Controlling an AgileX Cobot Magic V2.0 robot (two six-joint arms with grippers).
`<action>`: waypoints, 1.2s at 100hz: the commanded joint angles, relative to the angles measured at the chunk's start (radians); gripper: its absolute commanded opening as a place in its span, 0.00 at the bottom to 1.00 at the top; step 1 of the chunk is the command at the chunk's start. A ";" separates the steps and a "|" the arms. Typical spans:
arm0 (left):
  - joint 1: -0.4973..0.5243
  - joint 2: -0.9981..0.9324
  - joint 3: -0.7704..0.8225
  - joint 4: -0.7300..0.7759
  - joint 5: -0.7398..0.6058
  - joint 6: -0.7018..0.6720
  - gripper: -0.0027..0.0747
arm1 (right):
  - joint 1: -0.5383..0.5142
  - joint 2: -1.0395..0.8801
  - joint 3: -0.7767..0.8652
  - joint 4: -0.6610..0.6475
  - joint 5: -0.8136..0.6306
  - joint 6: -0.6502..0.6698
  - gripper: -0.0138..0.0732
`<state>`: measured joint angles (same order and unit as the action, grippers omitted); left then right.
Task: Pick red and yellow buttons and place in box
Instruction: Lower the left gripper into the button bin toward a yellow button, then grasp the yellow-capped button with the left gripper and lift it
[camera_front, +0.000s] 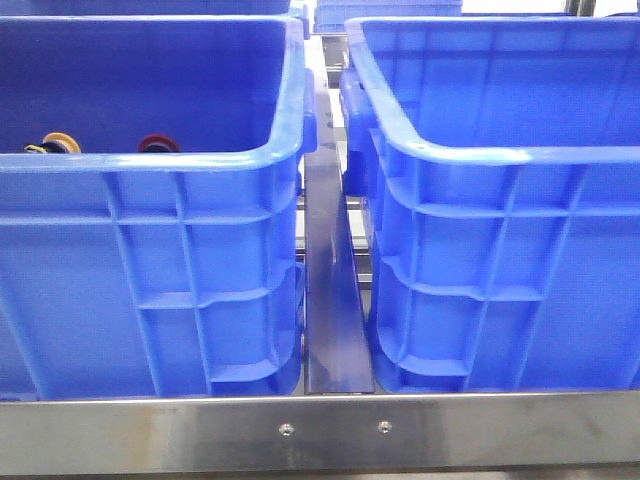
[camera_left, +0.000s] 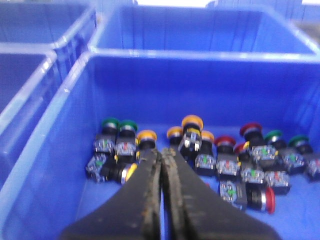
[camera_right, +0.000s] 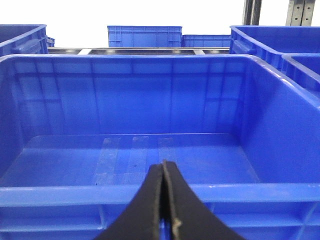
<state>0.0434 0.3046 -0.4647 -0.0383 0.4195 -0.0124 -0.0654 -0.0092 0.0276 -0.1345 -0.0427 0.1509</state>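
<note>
Crates fill our forward view: two deep blue bins stand side by side on a steel frame (camera_front: 330, 430), parted by a narrow metal rail (camera_front: 335, 300) that leaves only a slim channel between their ribbed walls. Over the rolled rim of the left crate (camera_front: 150, 165) we glimpse one yellow cap (camera_front: 60, 142) and one red cap (camera_front: 157, 144) low against the near wall, the rest of each button hidden by the rim. The right crate (camera_front: 500, 155), the box, shows us bare blue walls from this side.

From the left wrist we look down into the stocked crate, where a loose heap of buttons (camera_left: 200, 150) lies across the far half of the floor, red, yellow and green caps mixed, most tipped on their sides with caps pointing different ways; a red-capped one (camera_left: 255, 196) lies flat with its long axis along the floor. The near floor is mostly open, but the heap reaches both side walls. Our left gripper (camera_left: 161, 160) hangs above the heap, its fingers pressed together with nothing between them.

From the right wrist we see the box's bare floor (camera_right: 135, 160), tall walls on all sides. Our right gripper (camera_right: 163, 172) sits over the near rim, its fingers likewise pressed together, holding nothing. We can read no writing; the view is too blurred.
</note>
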 joint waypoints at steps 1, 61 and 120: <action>-0.001 0.111 -0.089 -0.012 -0.043 0.029 0.01 | 0.005 -0.022 0.005 0.002 -0.070 0.000 0.09; -0.106 0.807 -0.537 -0.017 0.152 0.050 0.68 | 0.005 -0.022 0.005 0.002 -0.070 0.000 0.09; -0.115 1.342 -0.945 -0.043 0.419 0.092 0.68 | 0.005 -0.022 0.005 0.002 -0.070 0.000 0.09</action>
<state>-0.0651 1.6462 -1.3492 -0.0546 0.8600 0.0524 -0.0654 -0.0092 0.0276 -0.1345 -0.0427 0.1509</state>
